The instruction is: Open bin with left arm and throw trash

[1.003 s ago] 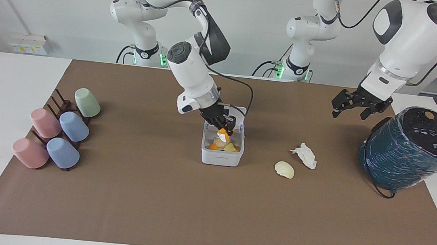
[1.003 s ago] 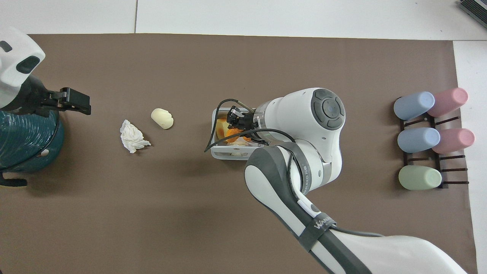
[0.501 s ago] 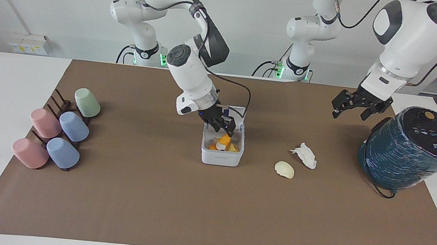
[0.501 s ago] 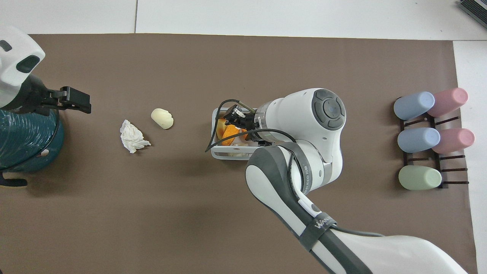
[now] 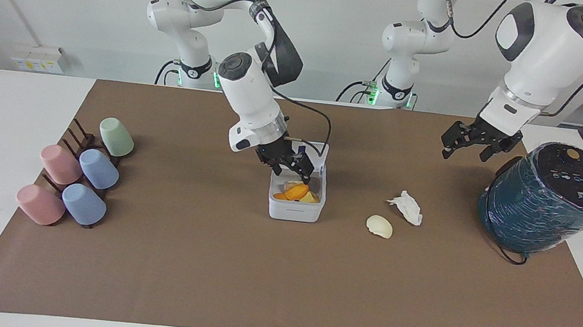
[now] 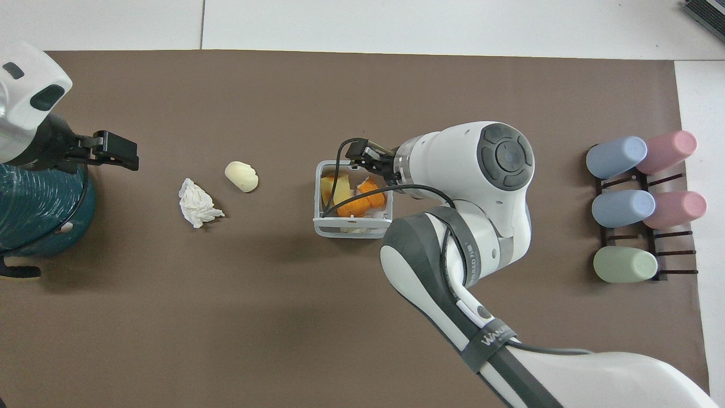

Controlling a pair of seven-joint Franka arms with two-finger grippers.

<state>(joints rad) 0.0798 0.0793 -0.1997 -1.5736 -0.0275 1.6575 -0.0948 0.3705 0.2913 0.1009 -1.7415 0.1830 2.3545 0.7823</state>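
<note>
Right end effector (image 5: 291, 170) of mine hangs with fingers apart, empty, over the small white square plastic bin (image 5: 295, 210) holding the orange wedge-shaped peel (image 5: 295, 190), while my left end effector (image 5: 471, 144), fingers spread, waits above the brown-covered tabletop (image 5: 205, 263) near the dark teal plastic-wrapped cylinder (image 5: 547, 201).

Open white bin (image 5: 295, 210) holding peels (image 5: 295, 191)

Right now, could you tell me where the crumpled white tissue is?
The tissue lies on the brown mat, between the bin and the teal cylinder, right beside the cream peel and slightly nearer the robots than it.
</note>
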